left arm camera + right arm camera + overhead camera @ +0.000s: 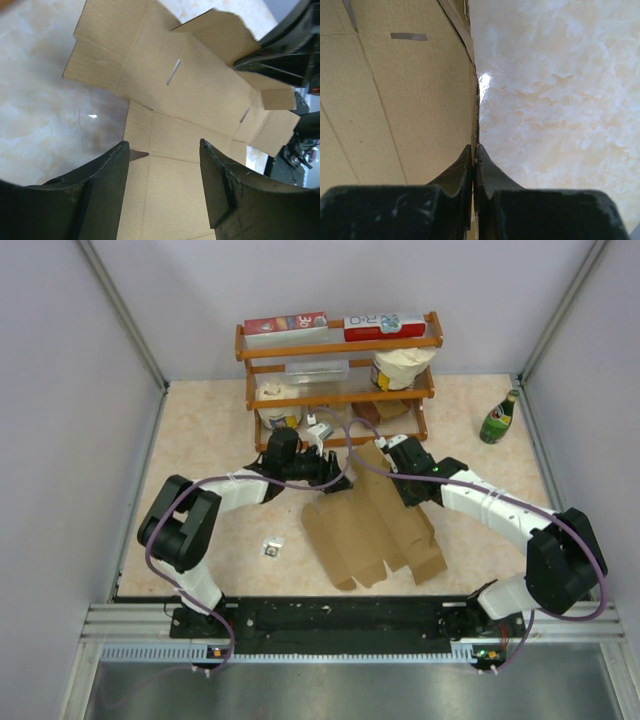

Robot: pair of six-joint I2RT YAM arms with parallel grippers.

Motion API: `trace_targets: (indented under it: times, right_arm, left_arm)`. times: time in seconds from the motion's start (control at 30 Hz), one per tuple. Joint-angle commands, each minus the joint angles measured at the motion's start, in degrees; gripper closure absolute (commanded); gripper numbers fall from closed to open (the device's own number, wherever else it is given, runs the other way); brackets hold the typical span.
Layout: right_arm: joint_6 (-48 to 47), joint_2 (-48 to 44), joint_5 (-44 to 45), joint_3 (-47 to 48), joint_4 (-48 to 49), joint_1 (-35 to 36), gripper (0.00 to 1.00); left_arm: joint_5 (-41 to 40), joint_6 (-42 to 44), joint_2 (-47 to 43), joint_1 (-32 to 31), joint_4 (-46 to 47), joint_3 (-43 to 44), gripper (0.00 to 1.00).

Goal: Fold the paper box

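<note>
The paper box (375,530), a flat creased sheet on the desk (220,430), lies directly beneath and ahead of the left jaws, which stand spread astride one panel. Its long axis seems to lie across their reach, and at its far side the right jaws are pressed together on a lifted edge. Whether the left tips touch the cardboard cannot be told, and the right wrist view shows the pinched edge with cardboard and table beside it.
</note>
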Motion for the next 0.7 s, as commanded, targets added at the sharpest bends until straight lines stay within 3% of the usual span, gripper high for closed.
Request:
trace_targets:
  times: [0.0,0.1,0.33,0.67]
  right_arm:
    - [-0.7,-2.1,-0.7,0.3,2.4,0.6,1.0]
    - [-0.6,-2.0,-1.5,0.4,2.3,0.6,1.0]
    - [-0.6,-2.1,-2.0,0.3,2.3,0.5,1.0]
    - [-0.4,-2.2,-2.4,0.4,2.3,0.5,1.0]
  left_arm:
    - [-4.6,3.5,1.8,-1.1,-3.2,3.2,0.37]
    - [-6.0,3.8,3.1,-1.4,-3.5,4.2,0.32]
    - [-8.0,5.3,6.1,-1.9,-4.6,7.8,0.3]
    - [-7.6,6.5,8.0,-2.9,-6.4,8.9,0.37]
